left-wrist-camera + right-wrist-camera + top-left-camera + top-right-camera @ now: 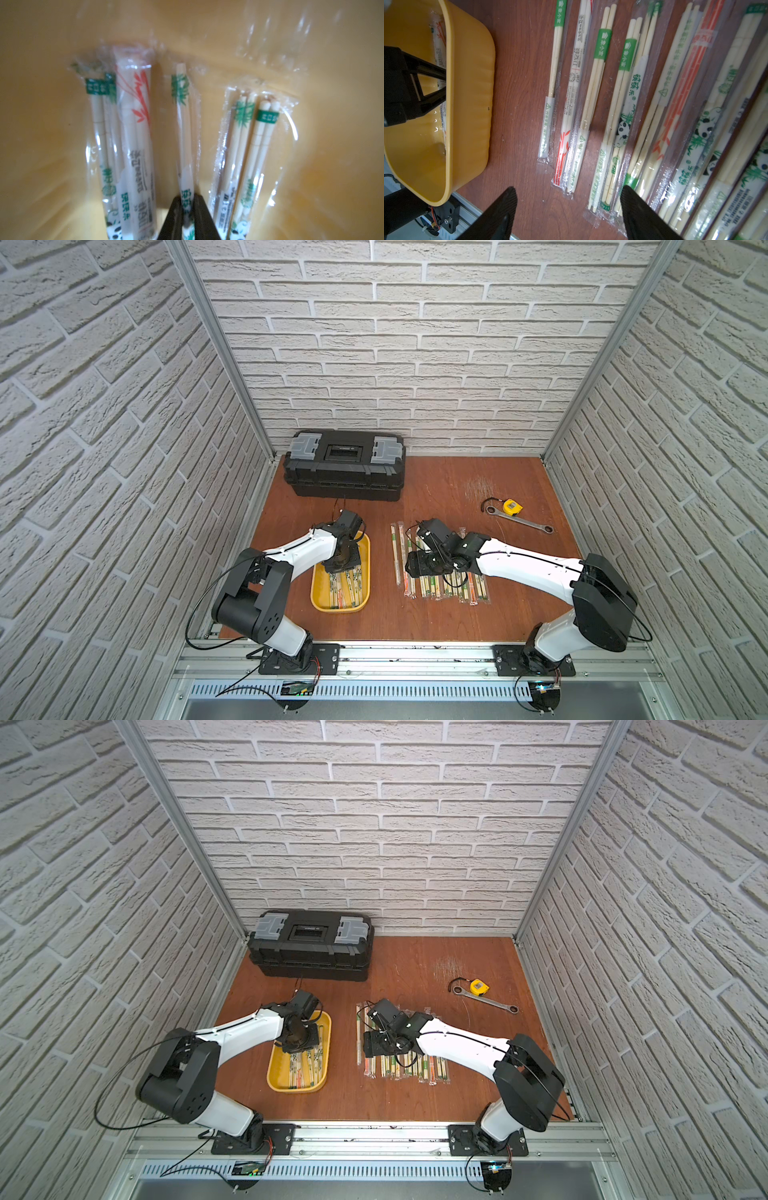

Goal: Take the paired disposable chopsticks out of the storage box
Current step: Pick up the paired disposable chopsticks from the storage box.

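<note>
The yellow storage box sits on the brown table, left of centre in both top views, with several sleeved chopstick pairs lying along its floor. My left gripper reaches down into the box, shut on one pair with green print that lies between the others; in a top view the left gripper is over the tray's middle. Many more pairs lie side by side on the table, to the right of the box. My right gripper hovers open over the left end of that row, holding nothing.
A black toolbox stands against the back wall. A yellow tape measure and a steel wrench lie at the back right. The box's rim is close to the right gripper's left side.
</note>
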You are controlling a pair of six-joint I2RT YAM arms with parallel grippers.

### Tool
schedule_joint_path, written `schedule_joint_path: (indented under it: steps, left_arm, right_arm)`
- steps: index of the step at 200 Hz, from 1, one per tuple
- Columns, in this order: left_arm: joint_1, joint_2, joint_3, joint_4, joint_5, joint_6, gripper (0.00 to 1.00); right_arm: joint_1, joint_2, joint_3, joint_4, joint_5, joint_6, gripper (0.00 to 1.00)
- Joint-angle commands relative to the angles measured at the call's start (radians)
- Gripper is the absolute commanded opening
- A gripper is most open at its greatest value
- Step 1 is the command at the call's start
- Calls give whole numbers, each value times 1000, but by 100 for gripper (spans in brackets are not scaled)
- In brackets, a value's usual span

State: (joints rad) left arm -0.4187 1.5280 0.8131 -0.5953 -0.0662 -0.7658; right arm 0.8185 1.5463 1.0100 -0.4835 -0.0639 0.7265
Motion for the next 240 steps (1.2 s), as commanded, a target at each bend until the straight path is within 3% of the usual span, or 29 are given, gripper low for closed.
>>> schedule_joint_path:
  steps: [1, 172, 240]
  left_arm:
    - [8, 18, 25, -1, -7, 34, 14]
    - [49, -161, 264, -226, -46, 159, 3]
    - [-91, -89, 393, -183, -28, 107, 4]
  right_arm:
    - [7, -18, 16, -1, 15, 3, 80]
    - [7, -40, 4, 11, 15, 3, 80]
    - [7, -42, -3, 9, 12, -13, 80]
